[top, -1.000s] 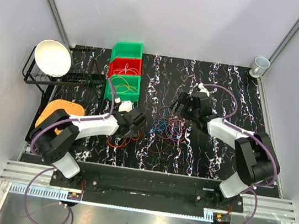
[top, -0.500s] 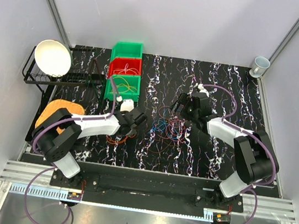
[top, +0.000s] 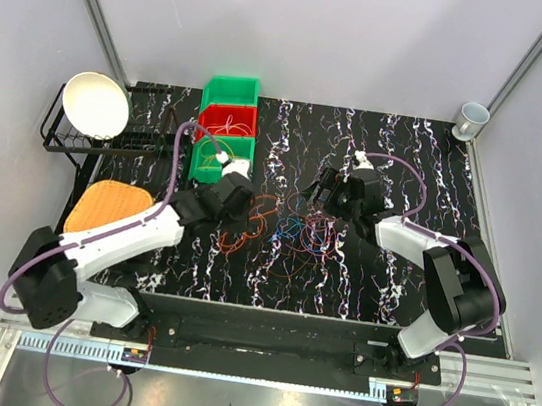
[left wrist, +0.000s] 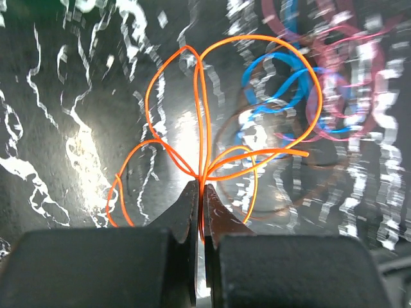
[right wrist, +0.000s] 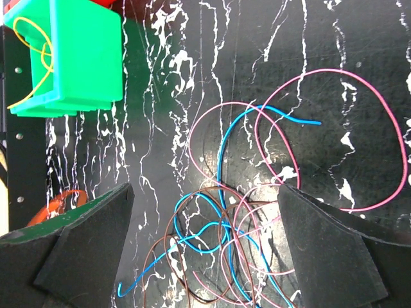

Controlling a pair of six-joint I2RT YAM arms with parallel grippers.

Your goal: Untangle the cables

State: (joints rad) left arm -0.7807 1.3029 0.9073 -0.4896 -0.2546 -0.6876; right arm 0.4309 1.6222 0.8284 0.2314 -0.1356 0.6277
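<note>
The cables lie as a tangle (top: 303, 232) of blue, pink and brown loops in the middle of the black marbled table. My left gripper (top: 238, 202) hovers just left of the tangle, shut on an orange cable (left wrist: 200, 115); its loops fan out above the pinched jaws (left wrist: 200, 192) and hang over the table (top: 253, 223). My right gripper (top: 325, 192) is open above the tangle's far right side. In the right wrist view a blue cable (right wrist: 225, 167), pink loops (right wrist: 334, 128) and a brown cable (right wrist: 173, 244) lie under the wide-open right gripper (right wrist: 205, 187).
Three bins stand in a row at the back left: green (top: 231, 89), red (top: 228, 121) and green (top: 226, 161), the nearest with yellow wire (right wrist: 32, 51) in it. A wire rack with a white bowl (top: 95, 105), an orange pad (top: 109, 206) and a cup (top: 472, 117) stand near the edges.
My left gripper has shut on the orange cable and risen toward the bins, pulling its loops up and away from the table's front. The right gripper has barely moved.
</note>
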